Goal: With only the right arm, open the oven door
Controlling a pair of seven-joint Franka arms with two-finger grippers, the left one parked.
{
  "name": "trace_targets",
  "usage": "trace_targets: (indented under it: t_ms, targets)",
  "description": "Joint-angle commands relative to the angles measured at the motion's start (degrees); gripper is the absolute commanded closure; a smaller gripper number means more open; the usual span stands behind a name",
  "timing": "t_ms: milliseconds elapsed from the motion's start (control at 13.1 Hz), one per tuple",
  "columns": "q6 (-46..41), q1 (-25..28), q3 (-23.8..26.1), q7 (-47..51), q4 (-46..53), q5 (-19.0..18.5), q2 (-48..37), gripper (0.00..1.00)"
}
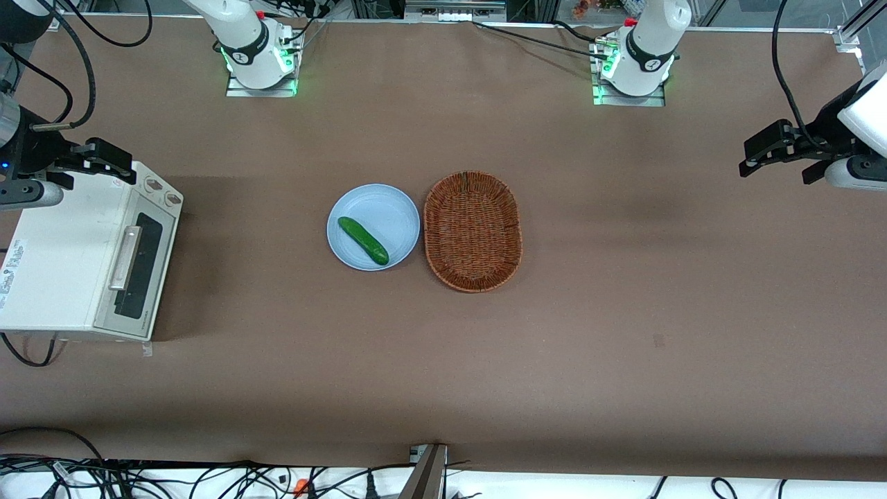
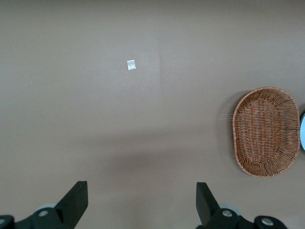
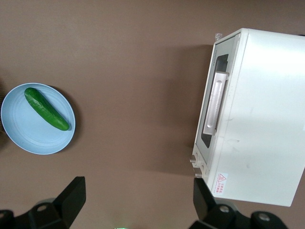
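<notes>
Hovering with jaws spread above the toaster oven's (image 1: 62, 249) knob end — right arm's gripper (image 1: 104, 161) holding nothing, oven door (image 1: 136, 267) sitting shut at the working arm's end of the worktop (image 1: 624, 291) — handle (image 3: 213, 103) untouched.

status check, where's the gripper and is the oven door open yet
Gripper open, above the oven's top, holding nothing. Oven door shut, handle untouched. Nothing in front of the door.

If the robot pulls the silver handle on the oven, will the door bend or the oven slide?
The handle looks like rigid metal, so probably no bending. The oven seems light, so it might slide. The gripper, open, hovers above the oven's corner.
</notes>
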Motion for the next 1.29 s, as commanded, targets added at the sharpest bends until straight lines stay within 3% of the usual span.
trace_targets:
  t_ms: [0,533,989,1065,1217]
  targets:
    - [-0.6,0.1,0.1,-0.4,-0.8,-0.7,-1.3,0.0]
    - [-0.5,0.1,0.0,-1.5,-1.1,-0.8,-1.1,0.0]
    - [0.1,0.2,0.1,-1.5,-1.3,-4.5,2.2,0.03]
    - [0.6,0.1,0.1,-1.5,-1.2,-5.4,3.9,0.12]
    - [3.1,0.1,0.0,-1.4,-1.2,-7.1,7.8,0.45]
